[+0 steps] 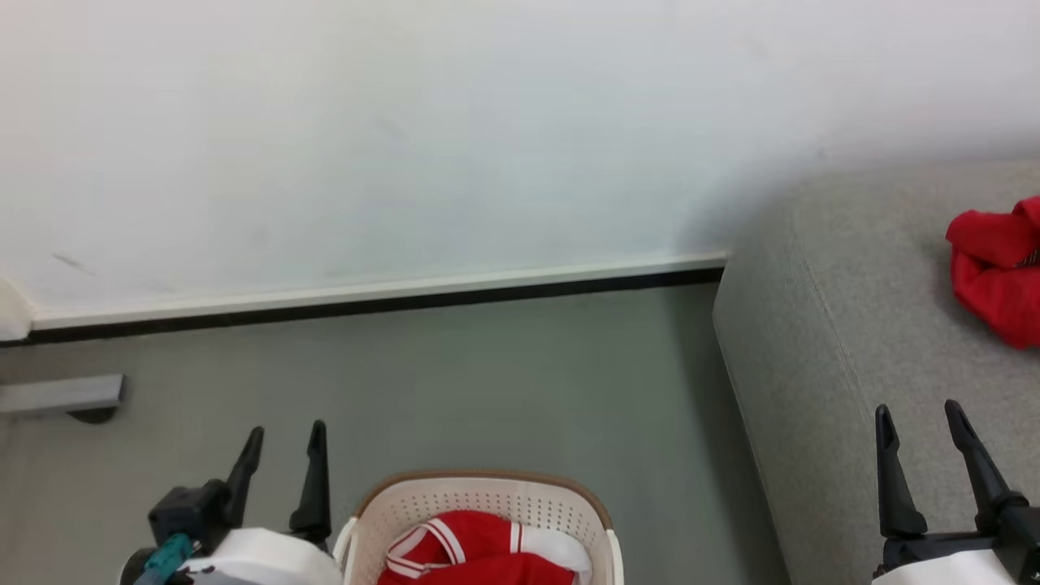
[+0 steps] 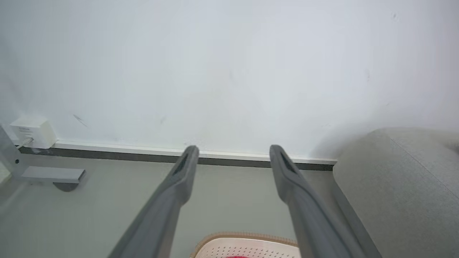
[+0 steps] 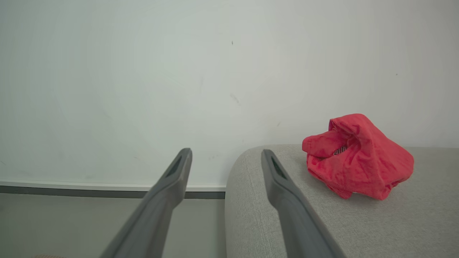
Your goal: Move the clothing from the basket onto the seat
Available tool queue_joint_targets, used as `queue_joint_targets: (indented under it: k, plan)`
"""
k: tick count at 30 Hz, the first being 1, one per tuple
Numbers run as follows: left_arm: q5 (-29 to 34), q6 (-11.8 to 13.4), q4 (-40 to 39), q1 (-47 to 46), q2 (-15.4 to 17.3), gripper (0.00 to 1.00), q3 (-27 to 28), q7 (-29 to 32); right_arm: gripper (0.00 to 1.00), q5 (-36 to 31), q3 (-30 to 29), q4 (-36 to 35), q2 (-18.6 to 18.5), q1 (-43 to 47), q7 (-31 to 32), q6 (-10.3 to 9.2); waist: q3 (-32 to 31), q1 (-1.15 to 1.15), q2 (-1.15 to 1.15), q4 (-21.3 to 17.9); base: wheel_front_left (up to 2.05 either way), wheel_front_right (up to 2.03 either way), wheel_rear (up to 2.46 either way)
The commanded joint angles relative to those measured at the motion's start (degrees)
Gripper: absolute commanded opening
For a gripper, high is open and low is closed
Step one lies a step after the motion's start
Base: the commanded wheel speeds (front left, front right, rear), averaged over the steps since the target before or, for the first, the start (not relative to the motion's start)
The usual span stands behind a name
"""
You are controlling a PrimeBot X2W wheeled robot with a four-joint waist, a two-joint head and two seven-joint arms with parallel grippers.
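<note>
Low at six o'clock in the head view, an oval cream-white perforated plastic basket (image 1: 487,476) with a brown braided rim holds soft, bright red clothing (image 1: 475,548) with white stripes. The left tool (image 1: 288,428), fingers spread and empty, sits just beside it at nine o'clock. That is nearer than the right tool (image 1: 916,408), also spread and empty, by the light grey woven-fabric seat (image 1: 837,325) at three o'clock. One crumpled red garment (image 1: 995,268) already lies there.

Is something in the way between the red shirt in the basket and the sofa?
Nothing visible. The red shirt lies in the open basket, only floor lies between basket and sofa, and another red garment sits farther along.
</note>
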Motion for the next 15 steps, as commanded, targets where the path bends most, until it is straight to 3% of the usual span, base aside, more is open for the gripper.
queue_joint_targets:
  k: [1,15]
  plan:
    - [1.3,0.3,-1.6,1.6,0.5,1.0,0.6,0.0,1.0,-0.4,0.0,0.2,-0.2,1.0,0.1,0.06,-1.6,0.02,0.0,0.7,0.0,0.0,0.0]
    - [6.0,0.5,-8.2,10.7,1.7,1.0,5.5,0.0,1.0,-1.6,1.0,1.8,-0.5,5.1,0.1,0.06,-6.4,0.02,0.0,1.1,0.0,0.0,0.0]
